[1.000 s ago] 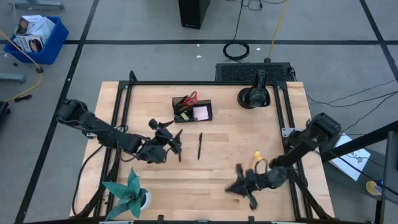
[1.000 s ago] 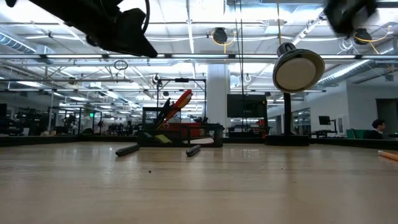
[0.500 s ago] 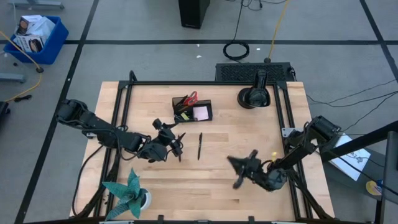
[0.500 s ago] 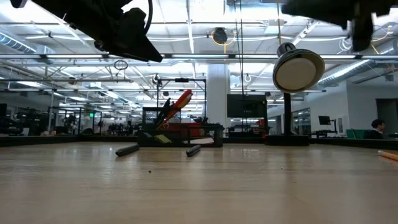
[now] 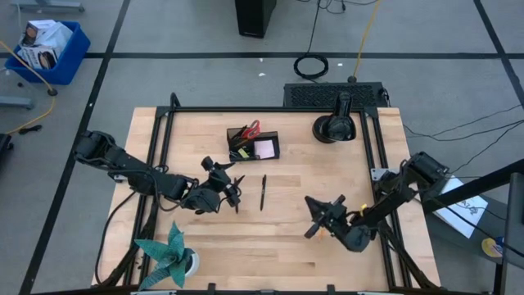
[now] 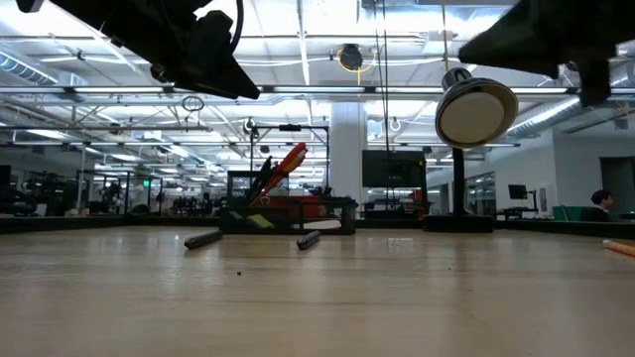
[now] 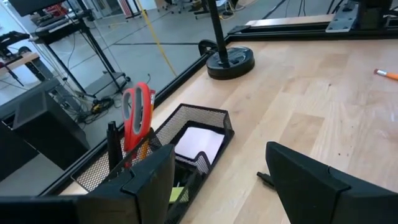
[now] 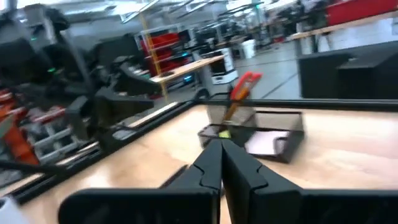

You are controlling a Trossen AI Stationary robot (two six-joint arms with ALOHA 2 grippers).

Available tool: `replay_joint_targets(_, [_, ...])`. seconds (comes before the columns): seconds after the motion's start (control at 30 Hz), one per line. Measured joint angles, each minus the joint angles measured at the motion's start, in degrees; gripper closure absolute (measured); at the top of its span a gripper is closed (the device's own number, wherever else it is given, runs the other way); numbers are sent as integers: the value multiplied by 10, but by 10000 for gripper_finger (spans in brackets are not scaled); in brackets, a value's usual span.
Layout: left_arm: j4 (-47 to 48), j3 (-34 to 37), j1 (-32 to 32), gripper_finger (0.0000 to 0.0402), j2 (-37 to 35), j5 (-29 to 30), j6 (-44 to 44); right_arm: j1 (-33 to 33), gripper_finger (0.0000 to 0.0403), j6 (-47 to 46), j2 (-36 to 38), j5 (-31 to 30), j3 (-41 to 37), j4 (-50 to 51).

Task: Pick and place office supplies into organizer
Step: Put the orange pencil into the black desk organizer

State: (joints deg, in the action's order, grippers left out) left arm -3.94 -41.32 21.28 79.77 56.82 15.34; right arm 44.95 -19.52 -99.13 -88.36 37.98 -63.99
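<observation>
The left gripper [image 5: 232, 190] hangs above the table with its fingers [image 7: 311, 180] spread wide and empty, just beside one black pen [image 5: 237, 201] and near a second pen [image 5: 263, 192] lying in mid-table. The organizer [image 5: 253, 145] stands further back, already holding the red scissors [image 5: 252, 128] upright in its cup and a pink pad [image 5: 264, 148] in its tray. The right gripper [image 5: 318, 218] hovers toward the right front with its fingers [image 8: 214, 163] pressed together and nothing between them.

Risks, as I judge them: a pen is thin and round, so a descent that is off-line could roll it away or pinch only one end, letting it swing and drop on the way to the cup. The cup is already crowded by the scissors, so a tilted pen may catch on the handles or the mesh rim. An orange pencil [image 6: 620, 247] lies off to the right; in the high view the right arm seems to cover it, though I cannot be sure, and that arm could knock it off the edge. If both arms go for the mid-table pen, they could clash.

Against the earlier pictures, the left arm has barely shifted, while the right gripper has swung from the front edge toward the table's middle. The pens, organizer, lamp [image 5: 335, 124] and paper plant [image 5: 169, 253] lie as before.
</observation>
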Motion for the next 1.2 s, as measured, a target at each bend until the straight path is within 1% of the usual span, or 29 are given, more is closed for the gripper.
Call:
replay_joint_targets(0.03, [0, 0, 0, 144, 0, 0, 2, 6, 403, -25, 0, -15, 0, 24])
replay_joint_targets(0.13, [1, 0, 0, 144, 0, 0, 10, 28, 403, -66, -2, -15, 0, 101])
replay_joint_targets(0.27, [6, 0, 0, 144, 0, 0, 13, 50, 403, -141, -1, -15, 0, 142])
replay_joint_targets(0.33, [7, 0, 0, 144, 0, 0, 13, 56, 403, -158, -1, -13, 0, 152])
replay_joint_targets(0.37, [7, 0, 0, 144, 0, 0, 13, 60, 403, -164, -2, -3, 0, 154])
replay_joint_targets(0.43, [8, 0, 0, 144, 0, 0, 13, 67, 403, -190, -16, 39, 0, 155])
replay_joint_targets(0.53, [8, 0, 0, 144, 0, 0, 13, 78, 403, -235, -40, 137, 0, 155])
replay_joint_targets(0.57, [8, 0, 0, 144, 0, 0, 14, 83, 403, -251, -48, 159, 0, 154])
replay_joint_targets(0.67, [8, 0, 0, 144, 0, 0, 18, 106, 403, -284, -74, 175, 0, 169])
replay_joint_targets(0.77, [8, 0, 0, 144, 0, -4, 19, 128, 403, -324, -89, 178, -3, 212])
replay_joint_targets(0.83, [8, 0, 0, 144, 0, -4, 21, 135, 403, -391, -97, 176, -11, 243])
replay_joint_targets(0.87, [8, 0, 0, 144, 0, -4, 24, 137, 403, -429, -102, 192, -17, 255])
replay_joint_targets(0.93, [7, 0, 0, 144, 0, -4, 30, 140, 403, -513, -108, 277, -25, 270])
replay_joint_targets(1.0, [7, 0, 0, 144, 0, -4, 32, 141, 403, -578, -108, 307, -29, 269])
replay_joint_targets(1.07, [5, 0, 0, 144, 0, -4, 32, 148, 403, -642, -110, 321, -27, 254])
replay_joint_targets(1.1, [0, 0, -1, 144, 0, -4, 32, 152, 403, -651, -110, 334, -26, 232])
replay_joint_targets(1.13, [-4, 0, -2, 144, 0, -4, 32, 154, 403, -641, -109, 352, -27, 197])
replay_joint_targets(1.17, [-7, 0, -3, 144, 0, -4, 32, 154, 403, -605, -108, 377, -27, 147])
replay_joint_targets(1.2, [-7, 0, -4, 144, 0, -4, 32, 154, 403, -546, -103, 404, -27, 89])
